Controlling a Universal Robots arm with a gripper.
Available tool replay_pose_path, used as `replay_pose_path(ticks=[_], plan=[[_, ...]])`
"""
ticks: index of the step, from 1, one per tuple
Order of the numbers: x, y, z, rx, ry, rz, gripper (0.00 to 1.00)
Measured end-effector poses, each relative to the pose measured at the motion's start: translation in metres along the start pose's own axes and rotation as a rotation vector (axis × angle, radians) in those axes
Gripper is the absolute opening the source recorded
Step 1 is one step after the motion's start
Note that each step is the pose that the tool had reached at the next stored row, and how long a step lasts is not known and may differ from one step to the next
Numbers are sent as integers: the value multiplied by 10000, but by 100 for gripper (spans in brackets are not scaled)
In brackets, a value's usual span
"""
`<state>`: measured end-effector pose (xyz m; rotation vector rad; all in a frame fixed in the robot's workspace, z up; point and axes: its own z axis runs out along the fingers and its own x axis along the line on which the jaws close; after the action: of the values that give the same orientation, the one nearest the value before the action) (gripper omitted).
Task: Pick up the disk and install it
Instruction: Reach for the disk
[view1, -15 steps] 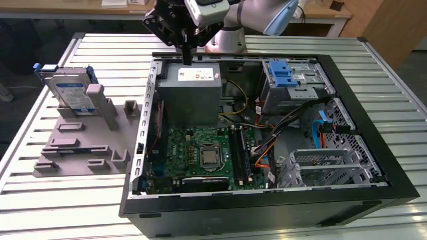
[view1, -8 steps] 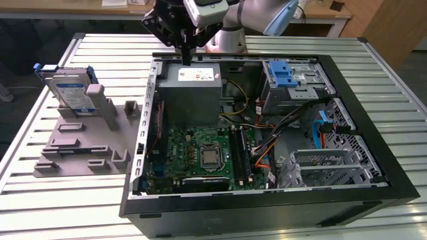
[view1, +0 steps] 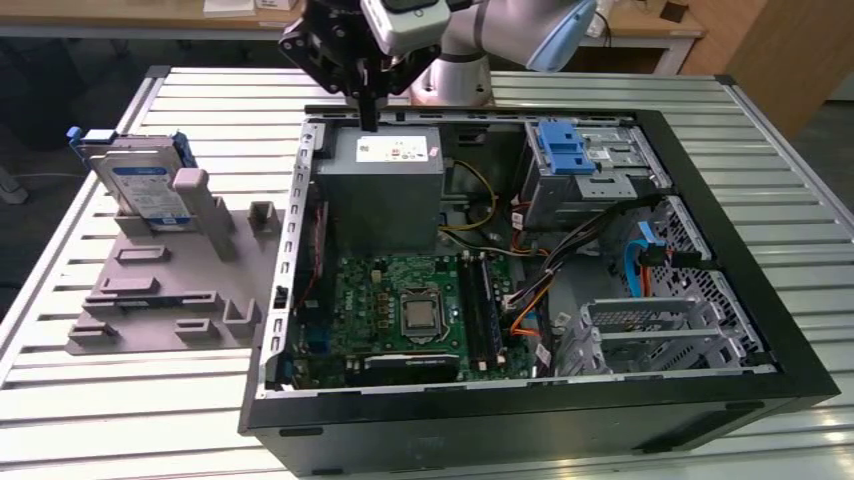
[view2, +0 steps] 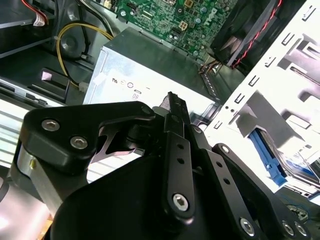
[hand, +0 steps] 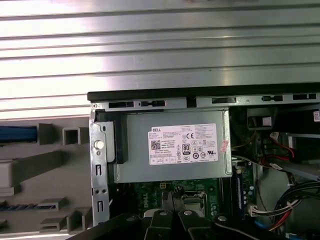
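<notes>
Blue-framed disk (view1: 147, 185) stands in its grey fixture (view1: 147, 300); the empty gripper (view1: 364, 118), apparently clamped shut, hovers over the power supply (view1: 387, 190). Pickup not yet begun; it calls for opening first.

The table (view1: 747, 140) is ribbed bare metal with a bright, reflective sheen. At the exterior view's left, the stand (view1: 147, 300) looks like matt grey plastic. The disk (view1: 144, 185) has a silvery metal face, a paper-like white-and-blue label and a blue plastic carrier. The computer case (view1: 534, 420) is matt black outside and dull bare sheet metal inside. The power-supply box (view1: 380, 200) is smooth grey metal with a white paper sticker. The motherboard (view1: 400, 300) is green and slightly glossy. The gripper (view2: 172, 100) is matt black with shiny screw heads.
</notes>
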<state>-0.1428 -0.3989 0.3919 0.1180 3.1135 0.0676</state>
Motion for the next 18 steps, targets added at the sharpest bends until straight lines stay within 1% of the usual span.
replay_pose_path(ticks=[18], plan=[[162,-8,6,0,0,0,11]])
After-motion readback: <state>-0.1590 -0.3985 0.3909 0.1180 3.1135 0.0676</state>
